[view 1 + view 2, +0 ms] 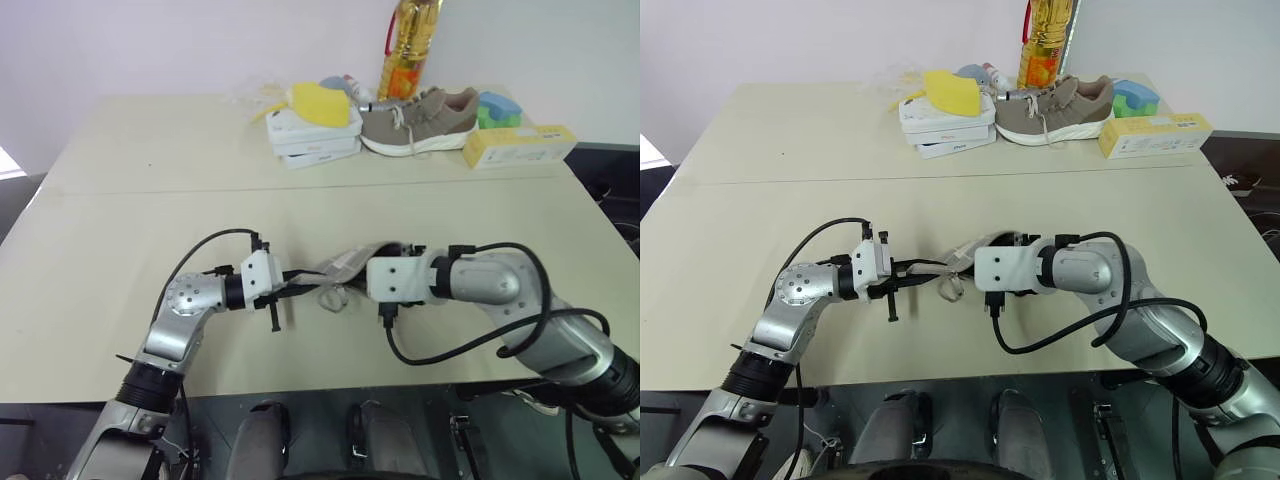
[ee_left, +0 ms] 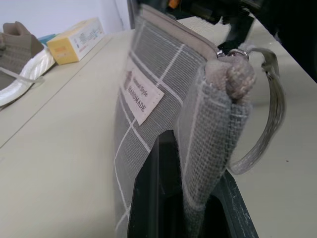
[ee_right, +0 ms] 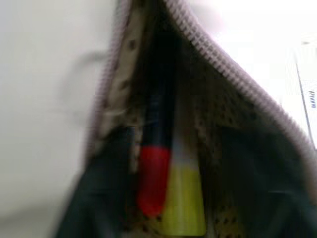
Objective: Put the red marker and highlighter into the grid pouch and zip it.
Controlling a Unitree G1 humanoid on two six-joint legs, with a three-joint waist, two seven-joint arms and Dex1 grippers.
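Pouch corner: clamped in my left gripper [image 2: 190, 218], grid pouch [image 2: 163, 94] held upright off the desk [image 1: 120, 230].
Contents: red marker [image 3: 154, 171] and highlighter [image 3: 183, 203] lie inside the mouth, just ahead of my right gripper [image 1: 372, 262].
Right gripper: open, motion unclear.
Zipping: keep the corner taut, pull the slider steadily.

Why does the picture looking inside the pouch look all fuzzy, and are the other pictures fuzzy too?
Right wrist view: very close up, so the red marker, the highlighter and the grid pouch rim are blurred, with a washed-out bright background. Left wrist view: the weave and the label are sharp. Eye views: evenly lit, sharp, with soft shadows under the arms.
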